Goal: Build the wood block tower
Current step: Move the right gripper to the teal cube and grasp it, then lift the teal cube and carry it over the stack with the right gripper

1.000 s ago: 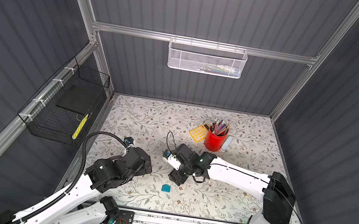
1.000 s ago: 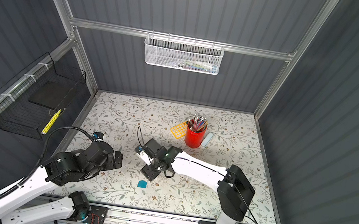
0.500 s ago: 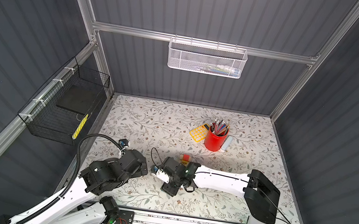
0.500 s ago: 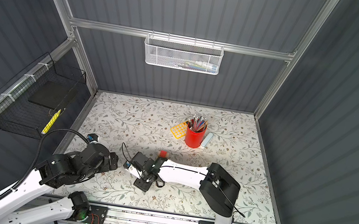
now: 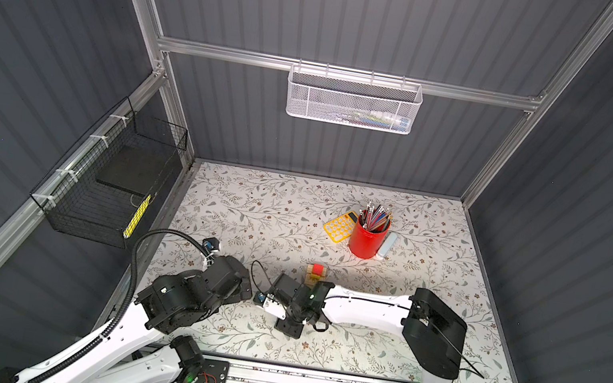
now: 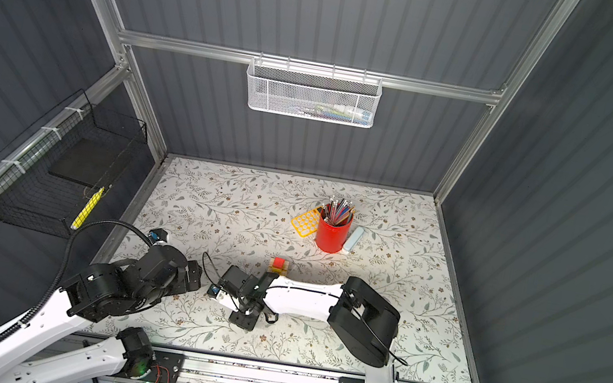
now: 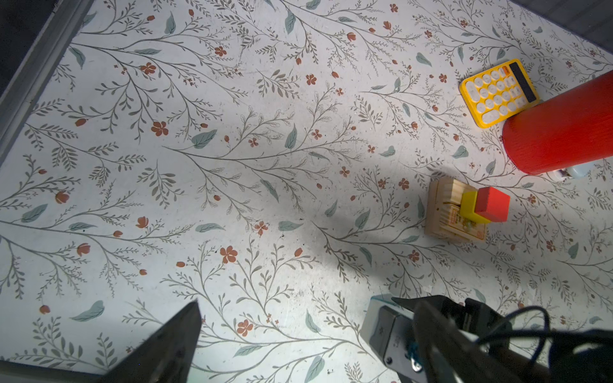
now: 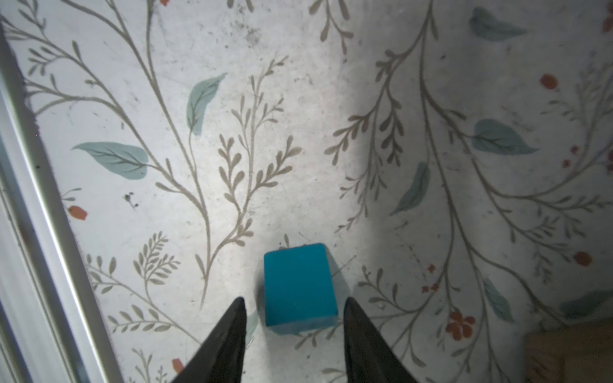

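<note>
Though top views hide it, the teal block [image 8: 298, 282] lies between right gripper's [image 8: 293, 300] parted jaws.

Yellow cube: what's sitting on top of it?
A red cube sits on the yellow cube, so most of its top is hidden. Underneath lie tan planks; their lower layers cannot be seen.

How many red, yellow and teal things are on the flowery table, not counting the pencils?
Red: 2 (red cube, cup)
Yellow: 2 (yellow cube, calculator)
Teal: 1 (block)
Total: 5
</note>
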